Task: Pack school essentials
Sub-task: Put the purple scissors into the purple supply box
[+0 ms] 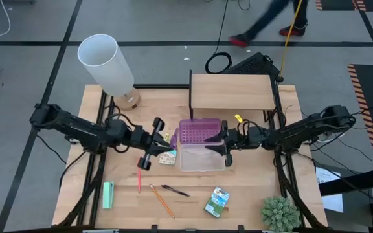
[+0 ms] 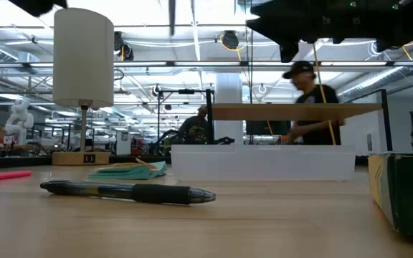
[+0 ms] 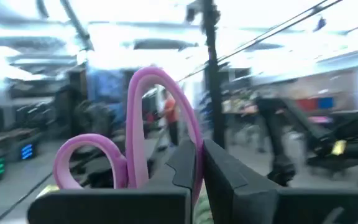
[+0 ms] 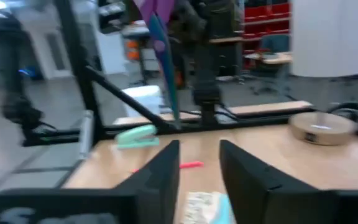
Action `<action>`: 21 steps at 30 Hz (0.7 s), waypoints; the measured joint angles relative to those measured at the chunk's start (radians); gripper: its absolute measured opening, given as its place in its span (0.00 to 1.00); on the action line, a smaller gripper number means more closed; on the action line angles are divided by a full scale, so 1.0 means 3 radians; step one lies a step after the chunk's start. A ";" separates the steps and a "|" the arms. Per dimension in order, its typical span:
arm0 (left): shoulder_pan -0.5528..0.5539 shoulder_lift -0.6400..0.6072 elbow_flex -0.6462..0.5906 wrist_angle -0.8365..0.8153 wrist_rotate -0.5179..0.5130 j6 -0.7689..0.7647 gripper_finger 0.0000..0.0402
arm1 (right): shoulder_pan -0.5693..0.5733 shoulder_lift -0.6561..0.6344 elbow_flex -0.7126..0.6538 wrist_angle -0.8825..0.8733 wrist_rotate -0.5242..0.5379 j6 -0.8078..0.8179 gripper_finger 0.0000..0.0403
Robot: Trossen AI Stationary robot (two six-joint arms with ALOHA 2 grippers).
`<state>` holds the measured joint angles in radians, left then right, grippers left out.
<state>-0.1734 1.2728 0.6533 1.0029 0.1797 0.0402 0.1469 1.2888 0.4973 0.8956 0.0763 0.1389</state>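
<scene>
Left gripper [image 3: 197,163]: raised above the table left of the case, fingers clamped on the purple-handled scissors [image 3: 143,134]; two pink-purple loops fill the left wrist view, blades hidden behind the fingers there.
Scissors seen from the other arm: blades [image 4: 163,56] hanging point-down in mid-air, handles cut off at the frame edge.
Right gripper [image 1: 226,147]: at the right edge of the clear case [image 1: 199,157], fingers apart with nothing between them.
Case: open, purple lid [image 1: 201,131] lying flat at the far side; contents not discernible from above or through the frosted wall in the low view.
Colourful pack [image 1: 167,157]: flat on the table just left of the case, partly under the left gripper; print unreadable.
Red pencil [image 1: 139,181]: on the table near the front, beside the orange pencil [image 1: 162,201] and black pen [image 1: 175,190].
Crayon box [image 1: 217,201]: front centre; in the low view cut off at the right edge, only a fragment of a white mark showing, not legible.
Mint-green block [image 1: 108,195]: front left.
Yellow piece [image 1: 238,118]: small, by the wooden shelf [image 1: 230,92]; shape hard to make out.
Lamp [image 1: 107,64]: far left corner.
Person [image 2: 308,104]: behind the table, blurred.
</scene>
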 joint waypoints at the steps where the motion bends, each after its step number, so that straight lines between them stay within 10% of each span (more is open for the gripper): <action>1: 0.0024 0.0065 0.0000 0.0116 0.0118 -0.0019 0.05 | -0.0003 0.0056 0.0001 0.0080 -0.0065 0.0021 0.34; 10: 0.0212 0.0690 0.0107 0.0904 0.0556 -0.0244 0.05 | -0.0008 0.0518 0.0007 0.0772 -0.0173 0.0086 0.62; 21: 0.0263 0.1151 0.0420 0.0961 0.0710 -0.0329 0.05 | 0.0008 0.1084 0.0367 0.0940 -0.0358 0.0031 0.66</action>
<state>-0.0944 1.6181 0.7792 1.2911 0.3927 -0.0584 0.1492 1.6141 0.6075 1.1777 -0.0312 0.1481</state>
